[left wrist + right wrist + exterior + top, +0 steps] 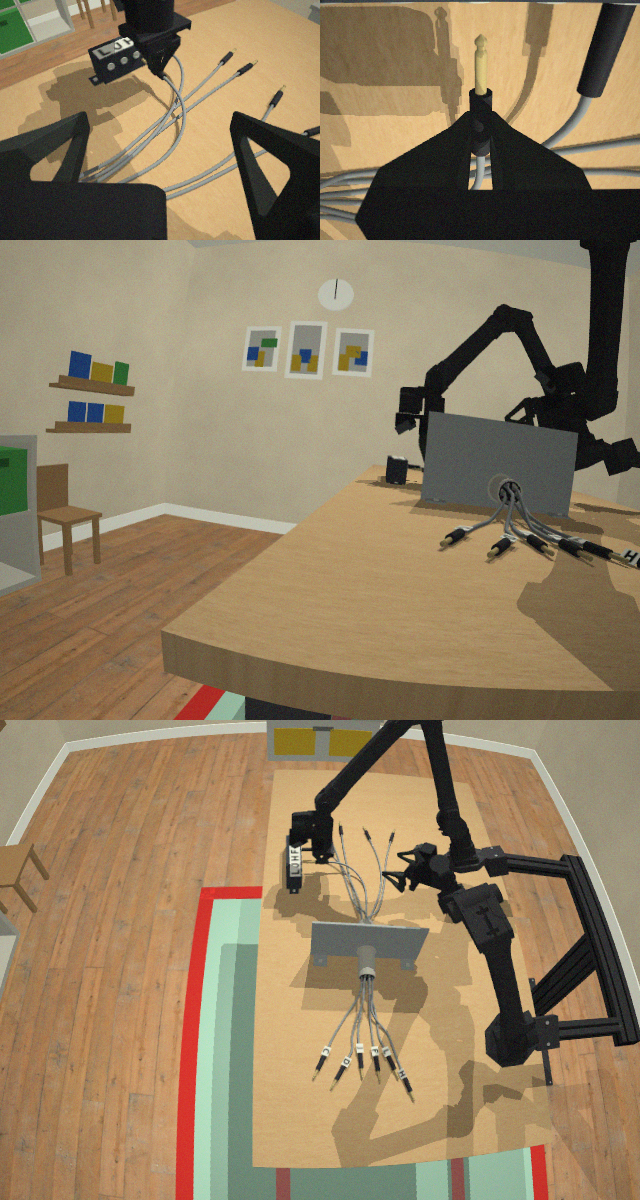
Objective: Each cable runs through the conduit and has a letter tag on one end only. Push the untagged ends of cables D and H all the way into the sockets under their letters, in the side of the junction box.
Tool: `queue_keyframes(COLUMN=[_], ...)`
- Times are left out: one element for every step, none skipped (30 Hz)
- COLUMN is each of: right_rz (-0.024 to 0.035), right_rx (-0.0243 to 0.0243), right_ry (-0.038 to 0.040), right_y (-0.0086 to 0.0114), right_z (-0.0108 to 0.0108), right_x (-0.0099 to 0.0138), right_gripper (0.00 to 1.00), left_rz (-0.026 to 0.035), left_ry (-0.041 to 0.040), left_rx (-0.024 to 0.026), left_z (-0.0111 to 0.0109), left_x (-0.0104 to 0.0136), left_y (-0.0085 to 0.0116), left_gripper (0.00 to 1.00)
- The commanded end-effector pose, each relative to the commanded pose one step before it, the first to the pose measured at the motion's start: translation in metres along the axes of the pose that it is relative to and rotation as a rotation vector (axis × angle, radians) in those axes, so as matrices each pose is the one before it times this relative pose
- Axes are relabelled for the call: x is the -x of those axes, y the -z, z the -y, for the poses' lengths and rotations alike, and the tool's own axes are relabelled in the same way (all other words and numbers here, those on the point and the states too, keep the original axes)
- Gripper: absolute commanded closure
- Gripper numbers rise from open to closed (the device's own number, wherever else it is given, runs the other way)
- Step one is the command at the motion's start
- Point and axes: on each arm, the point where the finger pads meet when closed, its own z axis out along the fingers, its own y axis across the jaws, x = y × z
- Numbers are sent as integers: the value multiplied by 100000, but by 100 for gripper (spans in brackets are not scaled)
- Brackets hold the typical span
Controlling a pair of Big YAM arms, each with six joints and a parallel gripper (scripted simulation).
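The junction box [293, 879] [397, 470] [120, 67] is standing near the table's edge. Beside its socket side, the right gripper [321, 857] [405, 423] [156, 72] [480, 120] is clenching an untagged plug [481, 102], its brass tip pointing boxward; its letter I cannot tell. Loose untagged plugs [367, 834] [247, 68] are lying beyond. The tagged ends of D [341, 1071] and H [406, 1081] are resting past the panel [336, 939] [475, 462]. Farthest right, the left gripper [395, 865] [517, 412] [159, 119] is spreading its fingers, gripping nothing.
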Motion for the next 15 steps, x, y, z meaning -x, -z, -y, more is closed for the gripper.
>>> queue_keyframes(right_rz=[1833, 0, 0, 0, 0, 0, 65, -912, -269, -398, 1853, 134, 139, 1616, -1564], right_rx=[325, 0, 0, 0, 0, 0, -331, 398, 3, -10, -10, -12, -8, 0, 29], right_ry=[807, 0, 0, 0, 0, 0, -1522, 2127, 276, 245, -1942, -19, 5, -377, 949], right_y=[405, 0, 0, 0, 0, 0, 94, -60, 37, -331, 733, 30, 25, 373, -700], right_z=[-762, 0, 0, 0, 0, 0, 760, -835, -43, -210, 308, -25, -22, 154, -359], right_x=[1667, 0, 0, 0, 0, 0, -520, 399, 1, -625, 351, 29, 45, 929, -278], right_gripper=[95, 95, 95, 95, 95, 95, 95, 95, 95, 95, 95, 95, 95, 95, 95], left_rz=[1630, 0, 0, 0, 0, 0, 0, 0, 0, 0, 0, 0, 0, 0, 0], left_ry=[1588, 0, 0, 0, 0, 0, 0, 0, 0, 0, 0, 0, 0, 0, 0], left_rx=[464, 0, 0, 0, 0, 0, 0, 0, 0, 0, 0, 0, 0, 0, 0], left_z=[341, 0, 0, 0, 0, 0, 0, 0, 0, 0, 0, 0, 0, 0, 0], left_x=[859, 0, 0, 0, 0, 0, 0, 0, 0, 0, 0, 0, 0, 0, 0], left_y=[-468, 0, 0, 0, 0, 0, 0, 0, 0, 0, 0, 0, 0, 0, 0], left_gripper=[0, 0, 0, 0, 0, 0, 0, 0, 0, 0, 0, 0, 0, 0, 0])
